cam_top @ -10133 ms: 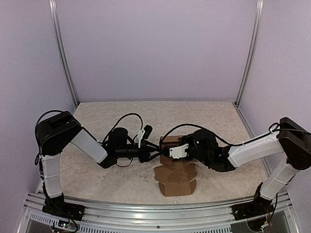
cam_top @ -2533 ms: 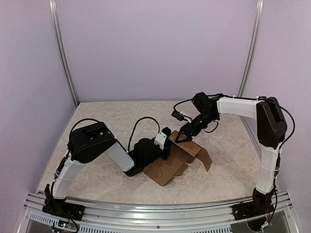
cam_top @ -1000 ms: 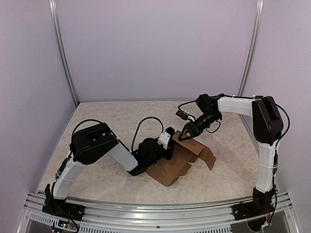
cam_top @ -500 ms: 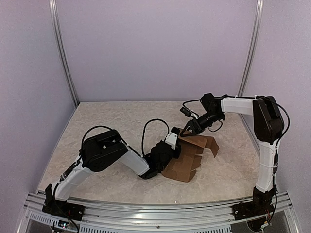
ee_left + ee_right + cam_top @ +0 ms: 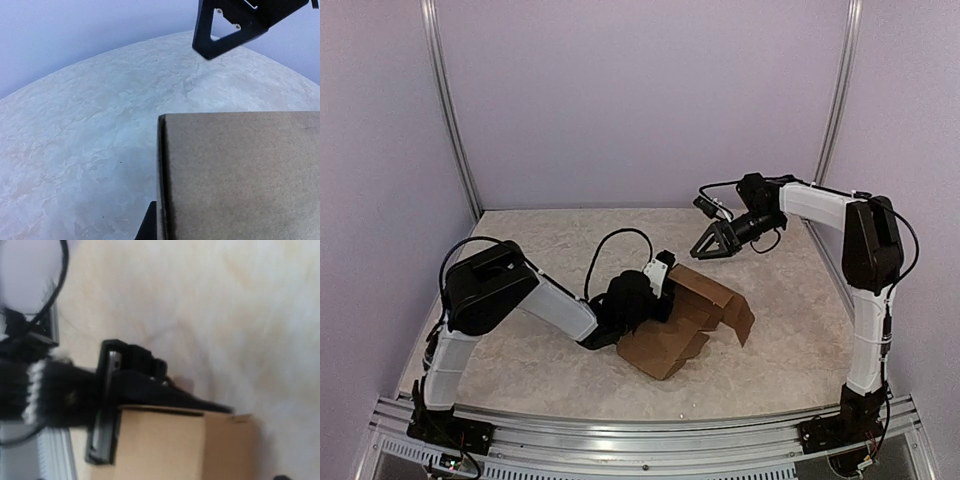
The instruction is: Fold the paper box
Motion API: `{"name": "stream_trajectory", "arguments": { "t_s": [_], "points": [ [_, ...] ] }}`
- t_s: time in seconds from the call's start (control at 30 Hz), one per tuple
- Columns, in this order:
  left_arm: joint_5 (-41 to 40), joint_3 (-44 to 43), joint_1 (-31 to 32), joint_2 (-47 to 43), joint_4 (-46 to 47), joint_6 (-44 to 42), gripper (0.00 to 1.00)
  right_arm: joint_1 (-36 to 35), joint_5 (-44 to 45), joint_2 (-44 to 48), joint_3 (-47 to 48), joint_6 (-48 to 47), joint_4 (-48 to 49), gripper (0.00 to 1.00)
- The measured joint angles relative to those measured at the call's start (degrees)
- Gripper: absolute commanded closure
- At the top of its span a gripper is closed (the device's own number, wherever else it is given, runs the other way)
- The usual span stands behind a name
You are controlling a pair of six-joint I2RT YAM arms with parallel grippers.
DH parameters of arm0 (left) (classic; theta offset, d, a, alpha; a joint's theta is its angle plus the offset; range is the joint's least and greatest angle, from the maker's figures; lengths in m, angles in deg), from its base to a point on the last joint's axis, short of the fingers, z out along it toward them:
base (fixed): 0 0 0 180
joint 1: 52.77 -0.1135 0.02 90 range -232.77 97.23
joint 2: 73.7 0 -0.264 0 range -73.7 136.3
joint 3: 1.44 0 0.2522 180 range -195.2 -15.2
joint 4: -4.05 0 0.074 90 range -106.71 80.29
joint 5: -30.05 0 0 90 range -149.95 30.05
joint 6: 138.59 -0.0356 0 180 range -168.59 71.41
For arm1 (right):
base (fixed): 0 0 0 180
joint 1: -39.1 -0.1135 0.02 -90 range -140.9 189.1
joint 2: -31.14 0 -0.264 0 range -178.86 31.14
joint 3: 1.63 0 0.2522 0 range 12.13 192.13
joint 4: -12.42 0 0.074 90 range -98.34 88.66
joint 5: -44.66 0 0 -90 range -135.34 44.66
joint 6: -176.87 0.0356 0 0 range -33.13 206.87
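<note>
The paper box (image 5: 692, 318) is brown cardboard, partly folded, lying mid-table with flaps spread to the right. My left gripper (image 5: 662, 284) is shut on its upper left wall. In the left wrist view that wall (image 5: 240, 175) fills the lower right, with one black fingertip (image 5: 149, 229) against its edge. My right gripper (image 5: 704, 246) hangs open above and behind the box, apart from it. One of its fingers (image 5: 260, 12) shows at the top of the left wrist view. The blurred right wrist view looks down on the left gripper (image 5: 150, 385) and the box (image 5: 165, 445).
The marbled table (image 5: 540, 240) is walled by purple panels with metal posts (image 5: 450, 110) at the back corners. An aluminium rail (image 5: 620, 430) runs along the near edge. The left arm's cable (image 5: 610, 245) loops above the table beside the box.
My right gripper has let go of the box's top edge, opened wide and drawn back up and away. The left gripper has pulled the box a little to the left.
</note>
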Motion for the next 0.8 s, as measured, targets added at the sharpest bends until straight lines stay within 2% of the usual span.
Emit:
{"name": "stream_trajectory", "arguments": {
  "t_s": [0.2, 0.4, 0.6, 0.8],
  "points": [
    [17.2, -1.4, -5.9, -12.6, -24.8, 3.7, 0.97, 8.2, -2.4, 3.4, 2.8, -2.3, -1.1, 0.00],
    [27.6, -12.7, -7.9, -17.2, -57.2, 4.1, 0.95, 10.8, -0.8, 12.3, -8.2, -3.5, 1.9, 0.00],
    [31.3, -19.8, -7.9, -17.1, -85.7, 3.6, 0.94, 10.5, 0.9, 16.8, -16.8, -3.8, 5.1, 0.00],
    [29.4, -22.6, -7.4, -15.0, -102.4, 3.5, 0.85, 10.3, 4.0, 20.4, -24.1, -3.0, 10.0, 0.00]
  ]
}}
